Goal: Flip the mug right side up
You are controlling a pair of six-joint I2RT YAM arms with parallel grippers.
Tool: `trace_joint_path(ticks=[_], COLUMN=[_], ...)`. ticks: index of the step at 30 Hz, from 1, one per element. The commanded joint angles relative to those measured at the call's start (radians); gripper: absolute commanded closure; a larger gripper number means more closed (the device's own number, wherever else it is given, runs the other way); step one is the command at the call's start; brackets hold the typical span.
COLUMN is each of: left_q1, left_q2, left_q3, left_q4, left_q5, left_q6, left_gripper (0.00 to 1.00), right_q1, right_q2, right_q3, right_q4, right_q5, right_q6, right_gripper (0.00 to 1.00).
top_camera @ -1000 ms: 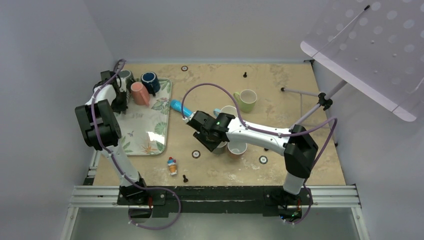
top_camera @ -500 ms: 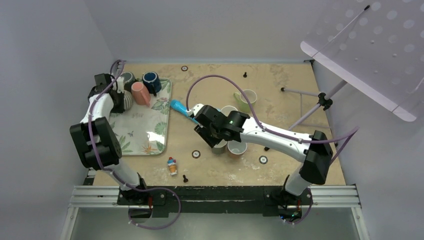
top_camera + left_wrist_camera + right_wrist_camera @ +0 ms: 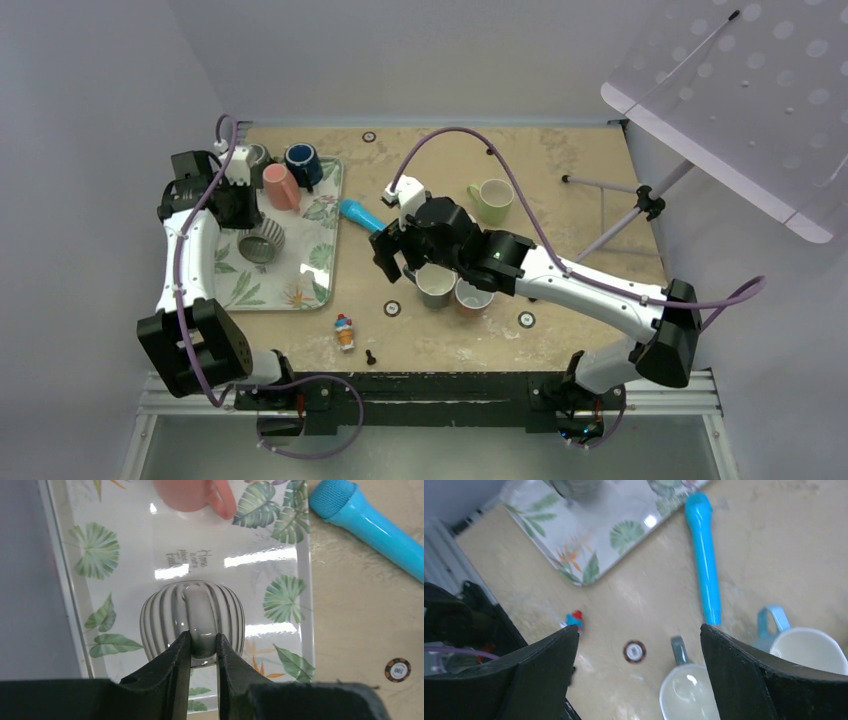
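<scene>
Firmly, the left claw [image 3: 202,639] pinches the handle of the striped mug [image 3: 165,615], which sits tipped on its side just past the fingertips, over the leaf-print tray [image 3: 135,540]. Meanwhile the right claw [image 3: 636,630] gapes wide and empty above 2 upright cups, the grey mug [image 3: 686,690] and the white mug [image 3: 809,650].

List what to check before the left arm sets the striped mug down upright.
1. Left jaws shut on the handle of the striped mug: ok.
2. Striped mug upright: not ok, it is tilted.
3. Bare tray below it for landing: ok.
4. Pink mug apart from the striped mug: ok.
5. Right jaws open, empty, off the tray: ok.
6. Striped mug lifted off the tray surface: cannot tell.
</scene>
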Motion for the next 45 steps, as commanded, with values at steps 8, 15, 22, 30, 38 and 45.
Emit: trace_joint_path(ticks=[8,15,22,30,38,45], left_q1=[-0.011,-0.03,-0.046,-0.049,-0.057,-0.057], left_q2=[0.003,-0.077,-0.155,-0.218,-0.316,-0.368], left_q3=[0.019,-0.018,-0.079,-0.064,-0.083,-0.047], left_q4=[-0.069,-0.074,-0.049,-0.065,-0.107,-0.178], left_q5=[0.188,0.324,0.366,0.42,0.465,0.524], left_q6=[-0.012,-0.241,-0.432,-0.481,-0.493,-0.466], left_gripper=[1.0,1.0,1.0,1.0,1.0,1.0], right_q1=[0.015,0.127,0.167,0.194,0.191,0.18], right_q2=[0.152,0.3,0.479,0.569,0.699,0.668], right_q3=[0.068,0.041,0.141,0.182,0.311,0.333], right_q4=[0.439,0.813,0.858,0.85,0.826,0.812], right_q5=[-0.148,0.196,0.258,0.38,0.566,0.601], right_q6=[-0.048,-0.243,-0.329,-0.451,-0.573,-0.585], right_gripper=[0.02,0.02,0.02,0.05,0.12,0.88])
